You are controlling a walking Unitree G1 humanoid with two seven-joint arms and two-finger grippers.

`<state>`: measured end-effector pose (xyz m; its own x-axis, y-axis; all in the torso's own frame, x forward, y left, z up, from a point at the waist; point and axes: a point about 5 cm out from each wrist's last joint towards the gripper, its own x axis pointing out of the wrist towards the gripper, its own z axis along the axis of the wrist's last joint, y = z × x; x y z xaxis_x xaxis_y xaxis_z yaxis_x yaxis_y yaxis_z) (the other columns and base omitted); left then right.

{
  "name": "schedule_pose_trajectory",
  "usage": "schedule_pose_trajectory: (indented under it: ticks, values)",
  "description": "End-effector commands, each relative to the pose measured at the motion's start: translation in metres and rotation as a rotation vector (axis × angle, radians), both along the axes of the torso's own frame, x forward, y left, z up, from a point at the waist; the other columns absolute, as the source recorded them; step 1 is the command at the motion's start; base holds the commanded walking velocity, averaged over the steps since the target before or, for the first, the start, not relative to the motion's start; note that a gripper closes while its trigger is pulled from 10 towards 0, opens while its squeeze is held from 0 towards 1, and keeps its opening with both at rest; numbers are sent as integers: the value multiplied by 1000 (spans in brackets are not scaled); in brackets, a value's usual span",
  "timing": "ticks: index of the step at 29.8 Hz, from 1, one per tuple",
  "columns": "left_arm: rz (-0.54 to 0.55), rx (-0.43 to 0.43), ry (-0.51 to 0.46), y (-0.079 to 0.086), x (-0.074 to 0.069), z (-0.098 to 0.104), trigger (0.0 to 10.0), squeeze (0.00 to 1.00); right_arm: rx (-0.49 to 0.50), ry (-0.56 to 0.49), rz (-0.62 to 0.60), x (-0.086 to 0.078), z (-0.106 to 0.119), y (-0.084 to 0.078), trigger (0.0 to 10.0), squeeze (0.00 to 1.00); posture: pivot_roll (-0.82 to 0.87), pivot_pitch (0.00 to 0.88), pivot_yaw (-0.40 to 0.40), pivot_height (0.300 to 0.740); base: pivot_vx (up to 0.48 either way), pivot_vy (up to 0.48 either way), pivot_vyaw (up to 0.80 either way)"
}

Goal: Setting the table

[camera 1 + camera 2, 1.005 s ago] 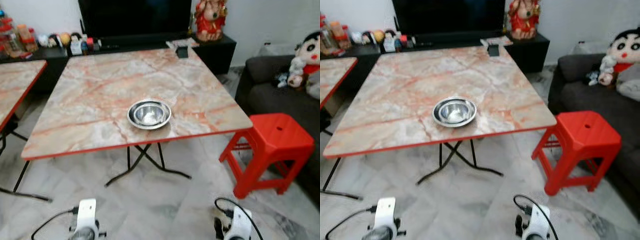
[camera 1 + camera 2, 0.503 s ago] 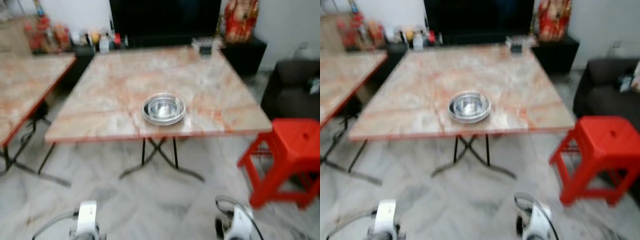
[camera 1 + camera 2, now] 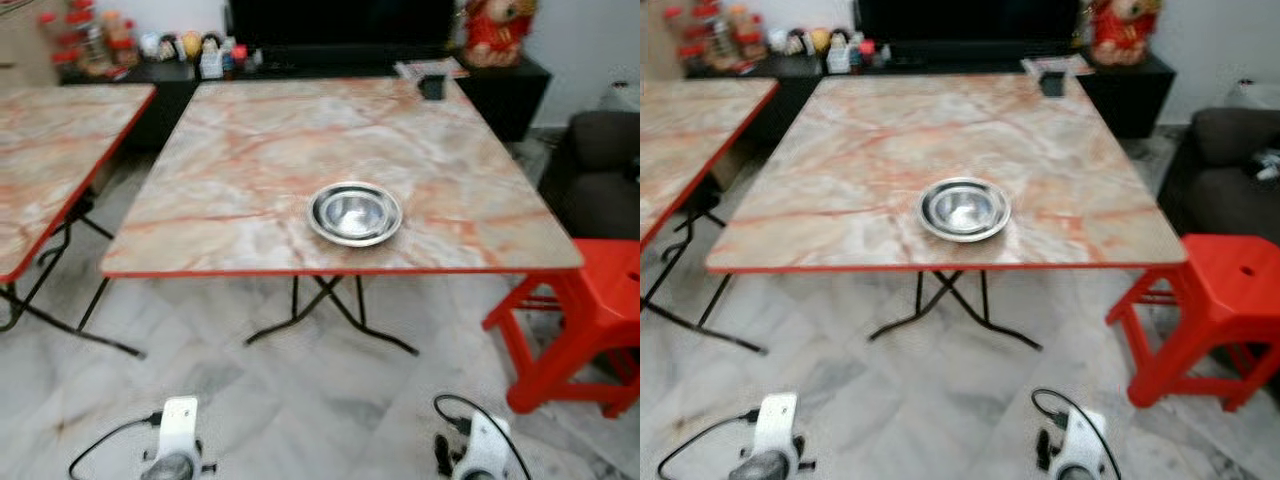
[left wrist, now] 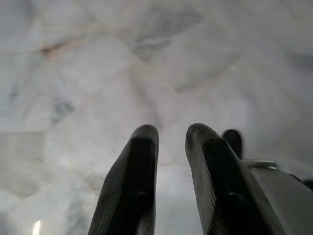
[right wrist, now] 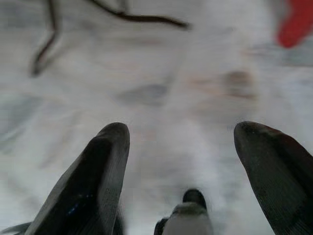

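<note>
A small steel bowl [image 3: 354,213] stands inside a larger one near the front edge of a marble-patterned folding table [image 3: 250,150] with a red rim. Both arms hang low, well short of the table, over the pale marble floor. The left arm's wrist [image 3: 176,452] shows at the bottom left, and the right arm's wrist [image 3: 481,456] at the bottom right. In the left wrist view my left gripper [image 4: 172,129] has its fingers nearly together with nothing between them. My right gripper [image 5: 182,128] is spread wide and empty above the floor.
A second marble table [image 3: 40,170] stands to the left. A red plastic stool [image 3: 600,310] sits by the table's right front corner, with a dark sofa [image 3: 605,165] behind it. A small dark object [image 3: 432,86] lies on the table's far right corner. A black TV console [image 3: 180,80] holds figurines.
The whole picture has shifted, so the camera has turned left: the second table shows more, the stool and sofa less. Bowls and arms look unchanged.
</note>
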<state>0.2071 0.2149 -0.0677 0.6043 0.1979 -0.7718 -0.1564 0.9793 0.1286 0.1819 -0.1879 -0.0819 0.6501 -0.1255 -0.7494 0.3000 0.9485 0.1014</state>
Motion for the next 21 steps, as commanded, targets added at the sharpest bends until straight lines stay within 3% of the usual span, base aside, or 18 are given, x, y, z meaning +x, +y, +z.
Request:
schedule_pose_trajectory:
  ticks: [1,21]
  values:
    - [-4,7,18,-1,-4,-2,10000,0,-11,26,-22,-9,-3,-8,10000,0,-44,0,22,740,0,398,0]
    - [27,9,24,2,-9,-4,10000,0,-19,28,-11,-8,-3,-8,10000,0,-31,0,5,740,0,399,92]
